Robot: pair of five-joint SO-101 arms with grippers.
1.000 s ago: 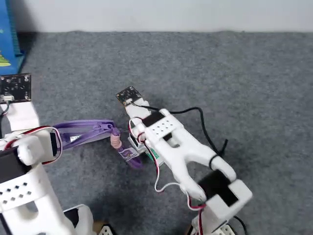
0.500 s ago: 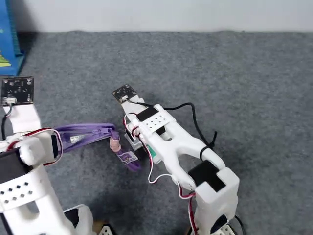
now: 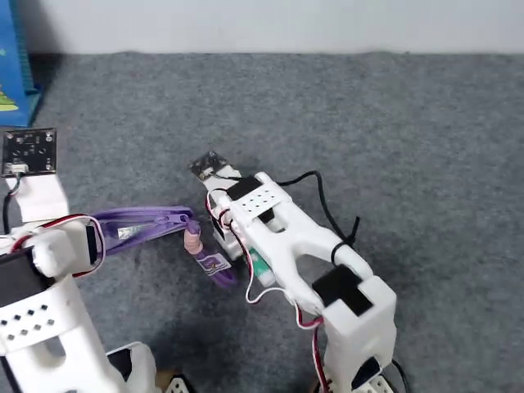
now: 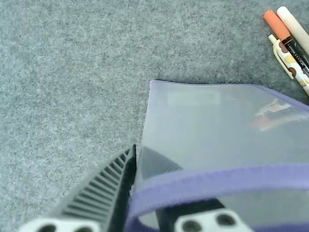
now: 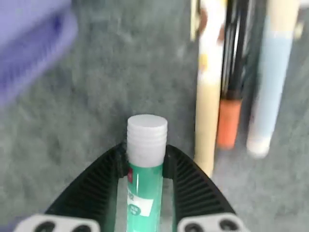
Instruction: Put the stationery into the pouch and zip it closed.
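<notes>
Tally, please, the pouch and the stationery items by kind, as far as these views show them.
Pens: 3
Glue stick: 1
Pouch: 1
Total: 5

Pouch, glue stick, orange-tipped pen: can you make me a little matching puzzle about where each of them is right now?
Things:
1. pouch
2. glue stick
3. orange-tipped pen

Places:
A. clamped in the right pincer
B. lying loose on the carpet
C. gripped at its edge by the left pincer

Pairs: 1-C, 2-A, 3-B
</notes>
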